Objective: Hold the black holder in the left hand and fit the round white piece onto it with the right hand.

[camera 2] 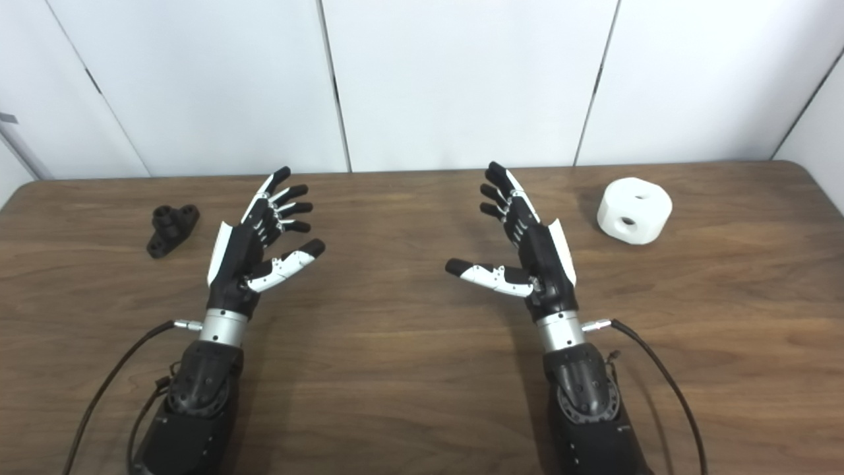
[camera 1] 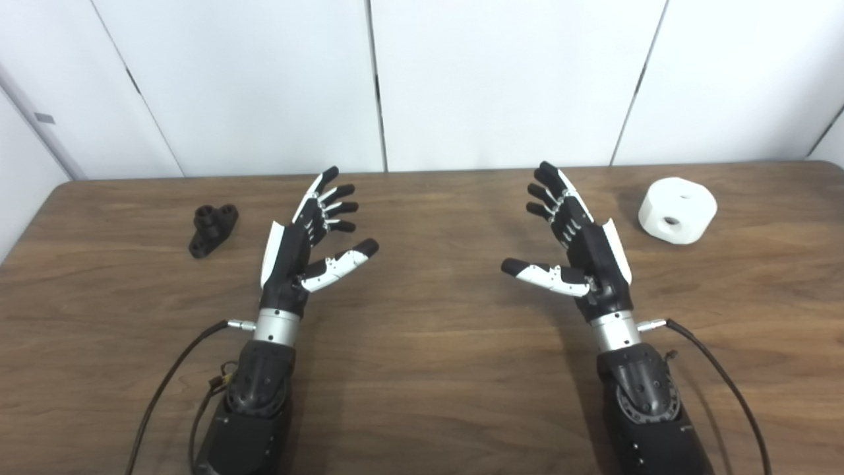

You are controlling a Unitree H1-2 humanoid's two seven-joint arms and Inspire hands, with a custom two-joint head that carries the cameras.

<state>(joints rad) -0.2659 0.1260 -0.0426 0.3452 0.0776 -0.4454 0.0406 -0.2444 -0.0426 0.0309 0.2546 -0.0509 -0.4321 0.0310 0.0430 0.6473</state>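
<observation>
Left robot hand [camera 1: 310, 244]: spread, fingers apart and thumb angled inward, holding nothing; palm faces the centre of the brown wood-grain bench [camera 1: 422, 369].
Right robot hand [camera 1: 577, 247]: likewise spread and empty, thumb pointing inward toward the left robot hand, palm facing centre.
Small black plastic holder with a raised boss and flanged base [camera 1: 212, 229]: lies on the bench to the outer side of the left robot hand, near it and level with its fingers, apart from it.
Round white plastic piece with bored holes [camera 1: 677, 210]: rests on the bench to the outer side of the right robot hand, near its fingers, not touching.
Reason for layout (judged): each part sits on the side of the robot hand assigned to it, so neither arm need cross; the open, inward-facing palms read as a ready posture ahead of any grasp.
Task status (judged): not begun; neither part is lifted.
Left eye view: shows a grey tab on the wall panel at far left and crops the bench's right end.
Right eye view: shows the bench's rounded far right corner, and shows the holes in the white piece [camera 2: 633, 210] on its top and near side more distinctly.
Common to both: cables trail from each wrist.
</observation>
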